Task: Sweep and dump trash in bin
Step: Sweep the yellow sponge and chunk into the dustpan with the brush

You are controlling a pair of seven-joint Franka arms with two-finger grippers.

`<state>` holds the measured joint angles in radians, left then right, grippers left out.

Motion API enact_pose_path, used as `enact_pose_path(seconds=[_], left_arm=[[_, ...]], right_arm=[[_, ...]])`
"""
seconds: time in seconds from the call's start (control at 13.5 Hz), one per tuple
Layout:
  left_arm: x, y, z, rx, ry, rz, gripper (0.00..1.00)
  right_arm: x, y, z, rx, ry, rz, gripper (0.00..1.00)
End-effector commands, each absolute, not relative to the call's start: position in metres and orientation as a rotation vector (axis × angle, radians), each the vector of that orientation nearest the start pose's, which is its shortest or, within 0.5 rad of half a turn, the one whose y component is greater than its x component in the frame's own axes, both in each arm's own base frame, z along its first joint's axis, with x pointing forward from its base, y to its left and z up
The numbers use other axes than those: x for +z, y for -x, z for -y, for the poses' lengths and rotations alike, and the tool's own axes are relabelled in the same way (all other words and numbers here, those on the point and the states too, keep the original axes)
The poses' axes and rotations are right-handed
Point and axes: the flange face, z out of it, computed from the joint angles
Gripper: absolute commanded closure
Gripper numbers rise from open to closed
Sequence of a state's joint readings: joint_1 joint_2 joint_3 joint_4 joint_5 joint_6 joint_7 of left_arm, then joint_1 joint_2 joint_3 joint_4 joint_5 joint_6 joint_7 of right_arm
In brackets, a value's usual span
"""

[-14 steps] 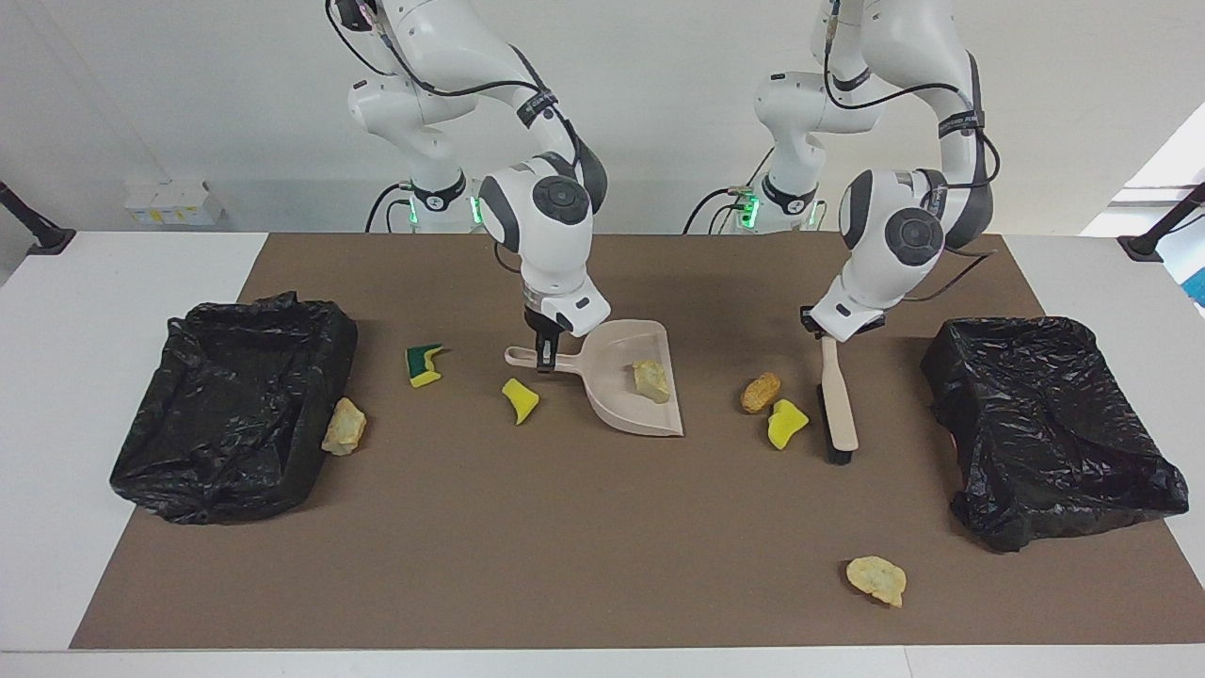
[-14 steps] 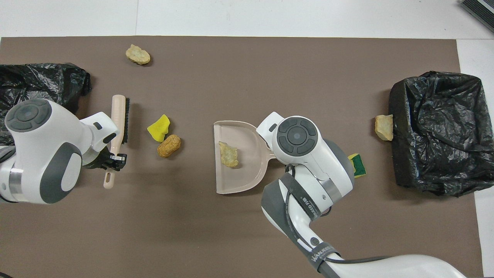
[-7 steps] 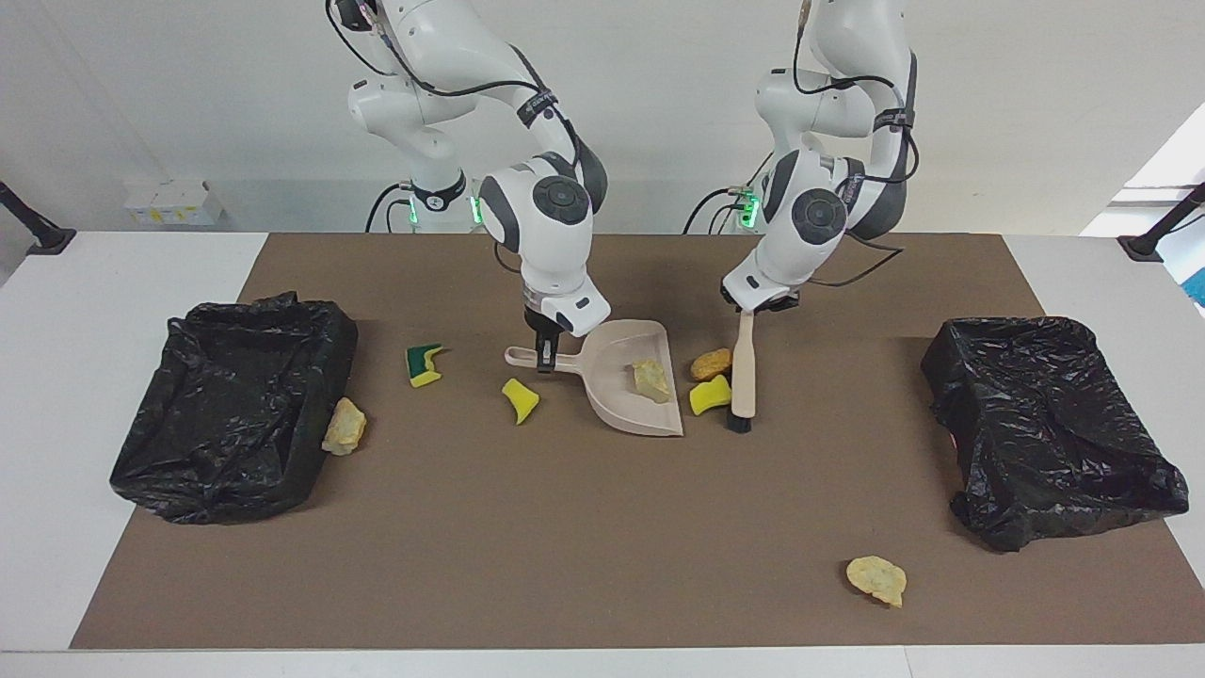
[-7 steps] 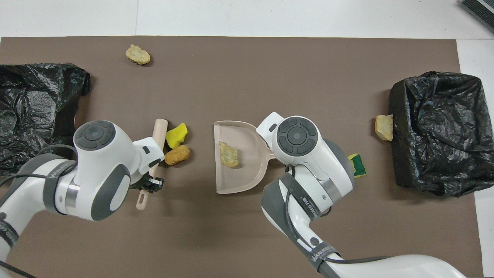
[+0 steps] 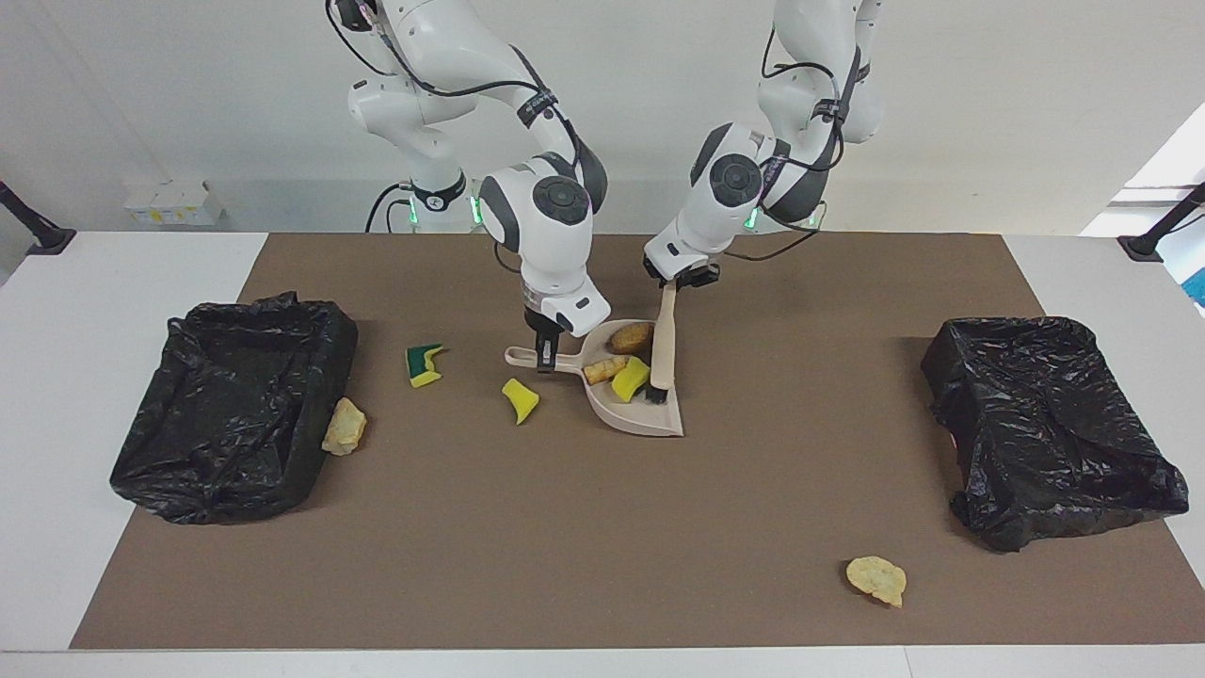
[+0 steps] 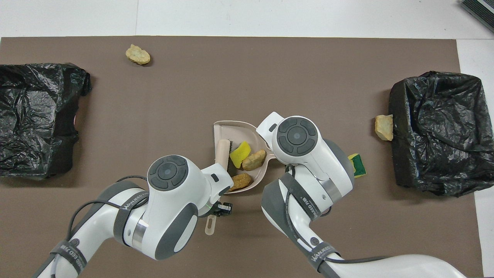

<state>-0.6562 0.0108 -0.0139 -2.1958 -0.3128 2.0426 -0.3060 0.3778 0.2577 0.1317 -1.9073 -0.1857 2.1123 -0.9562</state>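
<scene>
So the right gripper (image 5: 543,361) is pinched shut on the dustpan (image 5: 650,421) handle just above centre of the facing view, and the left gripper (image 5: 680,281) is clamped on the brush (image 5: 663,350), whose bristles sit inside the pan mouth. Three bits of trash are in the pan: a yellow sponge (image 5: 630,378), a tan lump (image 5: 605,368) and a brown lump (image 5: 631,335). The rest is loose on the mat: a yellow piece (image 5: 520,398) just below the handle, the green sponge (image 5: 424,364) a bit to its left in the frame, a tan lump (image 5: 344,426) touching the left-of-frame bin (image 5: 235,405), and one more lump (image 5: 875,578) at lower right. Biggest risk I'd guess: lift the pan with its open lip tipped down and all three roll straight out, since they look light. Pulling the brush back carelessly could also drag the yellow sponge out with the bristles. The two wrists are really close in the overhead view, so a bump is possible if both move at once. Room-wise, the mat below the pan is wide open, and the path to the right-of-frame bin (image 5: 1045,424) looks free, while the way to the other bin passes over loose scraps.
</scene>
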Motion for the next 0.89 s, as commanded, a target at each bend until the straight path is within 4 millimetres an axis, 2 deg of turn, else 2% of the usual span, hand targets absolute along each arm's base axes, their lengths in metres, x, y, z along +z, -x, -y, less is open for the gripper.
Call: enact_pose_path(seconds=[0.0, 0.15, 0.3, 0.37, 0.52, 0.67, 0.81], left_arm=[[0.385, -0.413, 0.329, 0.407, 3.285, -0.242, 1.00], [0.393, -0.430, 0.319, 0.370, 3.252, -0.252, 1.00], [0.396, -0.464, 0.307, 0.381, 3.213, -0.222, 1.00], [0.402, -0.473, 0.302, 0.379, 3.208, -0.220, 1.00], [0.399, -0.492, 0.282, 0.329, 3.160, -0.215, 1.00], [0.397, -0.526, 0.244, 0.294, 3.143, -0.184, 1.00], [0.396, -0.563, 0.191, 0.258, 3.124, -0.239, 1.00]], right_arm=[[0.357, -0.537, -0.288, 0.110, 2.314, 2.295, 1.00], [0.357, -0.537, -0.288, 0.110, 2.314, 2.295, 1.00], [0.357, -0.537, -0.288, 0.110, 2.314, 2.295, 1.00], [0.357, -0.537, -0.288, 0.110, 2.314, 2.295, 1.00], [0.357, -0.537, -0.288, 0.110, 2.314, 2.295, 1.00], [0.357, -0.537, -0.288, 0.115, 2.311, 2.296, 1.00], [0.358, -0.537, -0.287, 0.118, 2.314, 2.294, 1.00]])
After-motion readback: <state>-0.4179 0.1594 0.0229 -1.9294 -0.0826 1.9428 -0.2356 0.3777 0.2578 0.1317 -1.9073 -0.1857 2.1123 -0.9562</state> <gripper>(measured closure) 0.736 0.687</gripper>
